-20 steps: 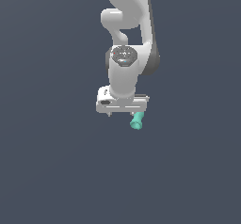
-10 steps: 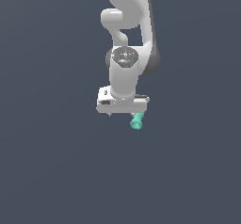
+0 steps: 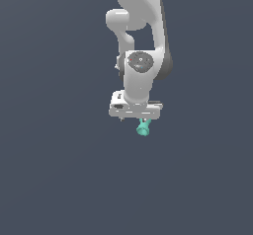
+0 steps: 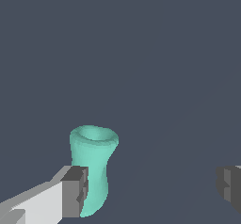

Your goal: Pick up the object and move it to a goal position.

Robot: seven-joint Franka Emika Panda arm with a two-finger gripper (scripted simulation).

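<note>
Claw (image 4: pixel 150 190) spread open; teal peg (image 4: pixel 92 166) beside one finger (image 4: pixel 75 190), base hidden.

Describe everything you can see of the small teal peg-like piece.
The small teal peg-like piece is a smooth, matt stub with a narrow waist and a flared, dished end. In the exterior view it sits just below the white gripper. In the wrist view it stands beside one grey finger pad, the other pad far off; contact is unclear.

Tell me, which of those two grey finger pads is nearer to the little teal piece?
The pad on the white finger, beside the teal piece. The other pad stands well apart across the open gap.
</note>
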